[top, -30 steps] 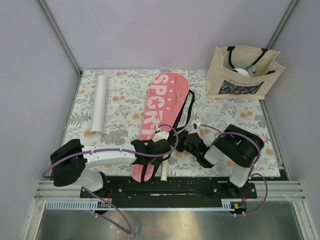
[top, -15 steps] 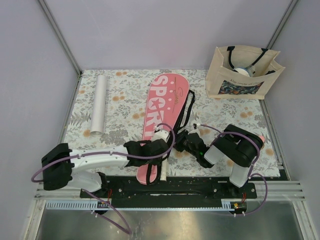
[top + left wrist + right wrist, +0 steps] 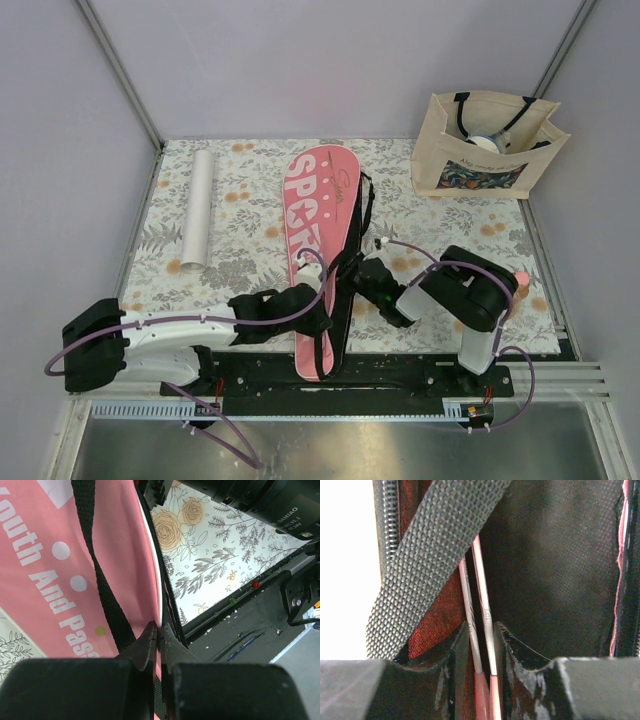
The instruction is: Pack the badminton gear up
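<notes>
The long pink racket cover [image 3: 318,215], lettered "SPORT", lies lengthwise on the mat with its narrow end over the near black rail. My left gripper [image 3: 316,308] is shut on the cover's zip edge [image 3: 161,611], beside the black strap [image 3: 102,587]. My right gripper [image 3: 362,285] sits at the cover's open side. Its fingers are partly open around two thin racket shafts [image 3: 481,605], white turning pink, inside the dark lining [image 3: 555,565]. The rest of the rackets is hidden. The white tube [image 3: 198,208] lies at the far left.
A beige tote bag [image 3: 485,150] stands at the back right corner. A small peach bottle [image 3: 522,274] peeks out behind my right arm. The strap [image 3: 427,565] crosses the right wrist view. The black mounting rail [image 3: 400,372] borders the flowered mat [image 3: 250,190].
My left gripper has shut on the cover's edge and drawn it toward the near rail, swinging its top leftward. The white handle seen earlier is now covered. My right gripper shifted left.
</notes>
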Tool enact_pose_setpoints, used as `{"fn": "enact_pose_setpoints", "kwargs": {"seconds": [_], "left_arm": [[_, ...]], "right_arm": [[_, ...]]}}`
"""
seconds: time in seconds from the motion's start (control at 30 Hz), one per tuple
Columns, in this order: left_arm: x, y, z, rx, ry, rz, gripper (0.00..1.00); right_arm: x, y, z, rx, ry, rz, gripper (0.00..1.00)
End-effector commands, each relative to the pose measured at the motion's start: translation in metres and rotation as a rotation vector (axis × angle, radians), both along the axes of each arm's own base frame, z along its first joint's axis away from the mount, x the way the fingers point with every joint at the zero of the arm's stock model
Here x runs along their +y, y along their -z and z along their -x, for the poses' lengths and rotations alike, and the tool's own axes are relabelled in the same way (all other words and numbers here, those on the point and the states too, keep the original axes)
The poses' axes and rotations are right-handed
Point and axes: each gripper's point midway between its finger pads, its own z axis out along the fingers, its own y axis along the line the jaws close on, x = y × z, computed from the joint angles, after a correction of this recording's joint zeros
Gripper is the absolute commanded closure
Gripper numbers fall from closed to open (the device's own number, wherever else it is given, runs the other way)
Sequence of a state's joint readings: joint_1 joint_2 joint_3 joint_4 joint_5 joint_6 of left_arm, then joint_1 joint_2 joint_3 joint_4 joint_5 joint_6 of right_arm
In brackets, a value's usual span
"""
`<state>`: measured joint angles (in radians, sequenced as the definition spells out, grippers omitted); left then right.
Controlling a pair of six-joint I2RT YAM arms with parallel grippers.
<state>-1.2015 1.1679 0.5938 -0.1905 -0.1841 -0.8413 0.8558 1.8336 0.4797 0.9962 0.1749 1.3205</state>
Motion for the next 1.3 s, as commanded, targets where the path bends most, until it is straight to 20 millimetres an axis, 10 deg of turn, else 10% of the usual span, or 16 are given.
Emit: {"fn": "enact_pose_setpoints", "kwargs": {"seconds": [0.0,0.67,1.07,1.27], "left_arm": [[-0.010,-0.006,-0.004,-0.012,-0.008,0.021,1.00],[-0.005,0.041,-0.009,0.026,-0.029,-0.151,0.81],[-0.028,-0.039,-0.012,-0.041,0.027,0.018,0.52],[-0.005,-0.068,-0.030,-0.120,-0.037,0.030,0.37]], "right_arm": [[0.016,-0.032,-0.021,-0.098,0.024,-0.042,0.61],[-0.067,-0.023,0.029,0.067,-0.004,0.457,0.27],[-0.077,-0.066,0.023,-0.025,0.037,0.411,0.33],[-0.072,-0.057,0.011,-0.014,0.043,0.449,0.34]]}}
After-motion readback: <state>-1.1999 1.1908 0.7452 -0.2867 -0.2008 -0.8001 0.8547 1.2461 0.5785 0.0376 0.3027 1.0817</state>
